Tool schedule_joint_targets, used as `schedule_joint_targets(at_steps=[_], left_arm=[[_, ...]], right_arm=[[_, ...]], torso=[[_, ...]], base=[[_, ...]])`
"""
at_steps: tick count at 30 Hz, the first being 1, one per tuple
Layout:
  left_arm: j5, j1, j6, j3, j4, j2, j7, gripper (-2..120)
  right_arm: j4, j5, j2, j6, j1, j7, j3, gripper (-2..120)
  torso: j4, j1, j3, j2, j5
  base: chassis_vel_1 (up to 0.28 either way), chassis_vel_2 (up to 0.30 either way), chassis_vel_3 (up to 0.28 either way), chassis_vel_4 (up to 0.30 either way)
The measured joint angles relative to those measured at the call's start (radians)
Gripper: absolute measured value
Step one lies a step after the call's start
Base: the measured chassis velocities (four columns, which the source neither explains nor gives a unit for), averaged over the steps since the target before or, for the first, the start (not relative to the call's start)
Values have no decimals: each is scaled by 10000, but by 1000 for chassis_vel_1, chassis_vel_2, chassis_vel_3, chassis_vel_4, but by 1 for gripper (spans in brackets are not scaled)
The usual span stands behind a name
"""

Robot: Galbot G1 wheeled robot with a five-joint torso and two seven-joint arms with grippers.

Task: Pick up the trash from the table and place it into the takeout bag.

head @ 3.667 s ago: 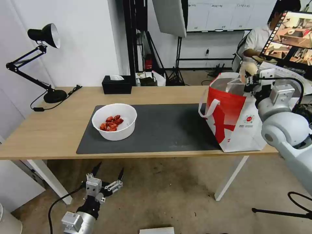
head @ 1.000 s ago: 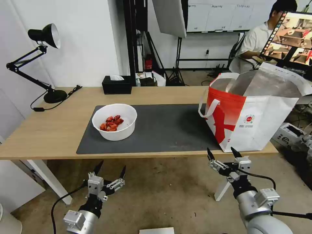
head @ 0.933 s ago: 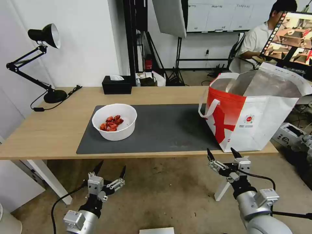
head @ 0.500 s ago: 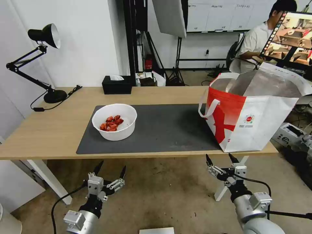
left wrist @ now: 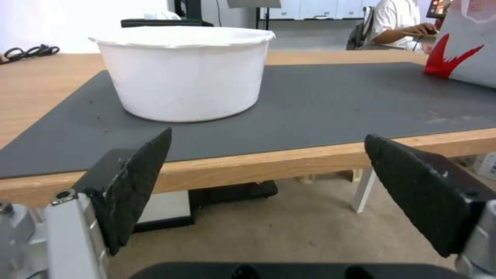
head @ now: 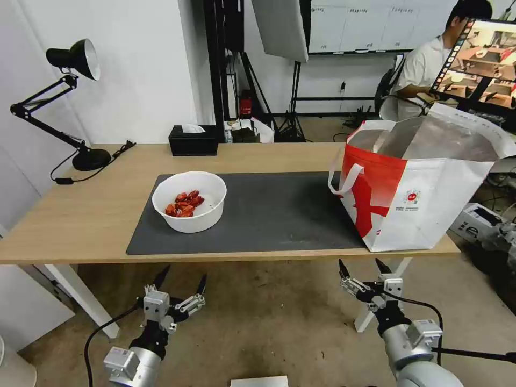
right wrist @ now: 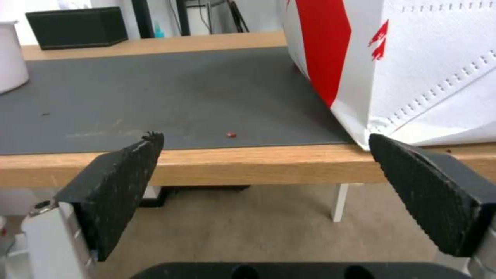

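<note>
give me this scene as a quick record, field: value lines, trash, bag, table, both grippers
trash left: white bowl with red scraps, on the dark grey mat
takeout bag: upright at the table's right end, mouth open, foil lining showing
table: light-wood desk
left gripper: open, empty, below the table's front edge, near the bowl
right gripper: open, empty, below the front edge, by the bag
other: black tissue box and desk lamp at the back
</note>
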Motion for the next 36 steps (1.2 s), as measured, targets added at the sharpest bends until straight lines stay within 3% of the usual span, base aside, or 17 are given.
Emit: schedule_joint_targets(at_steps=[6, 11, 16, 21, 33, 36], left_arm=[[-759, -675, 530, -354, -301, 504, -215, 100], [-2177, -1600, 1391, -1211, -542, 1514, -723, 100], [-3147, -2443, 1978, -1393, -270, 2459, -1033, 100], [-4925, -3460, 2788, -973, 195, 3373, -1689, 100], [-6380, -6372, 3497, 587, 2068, 4745, -2219, 100], [-7381, -7462, 4439, 1124, 2909, 5272, -2116, 100]], right_arm=[[3, 0, -1, 0, 3, 0, 0, 100], [8, 2, -4, 0, 5, 0, 2, 100], [14, 4, -6, 0, 5, 1, 4, 100], [17, 7, -9, 0, 6, 3, 6, 100], [25, 11, -9, -2, 6, 8, 7, 100], [27, 11, -11, -5, 6, 10, 9, 100]], torso=[[-3, 0, 0, 0, 1], [1, 0, 0, 0, 0], [0, 1, 1, 0, -2], [-1, 0, 1, 0, -1], [-5, 2, 1, 0, 2], [-4, 1, 1, -1, 1]], base=[[0, 0, 0, 0], [0, 0, 0, 0], [0, 0, 0, 0], [0, 0, 0, 0], [0, 0, 0, 0], [0, 0, 0, 0]])
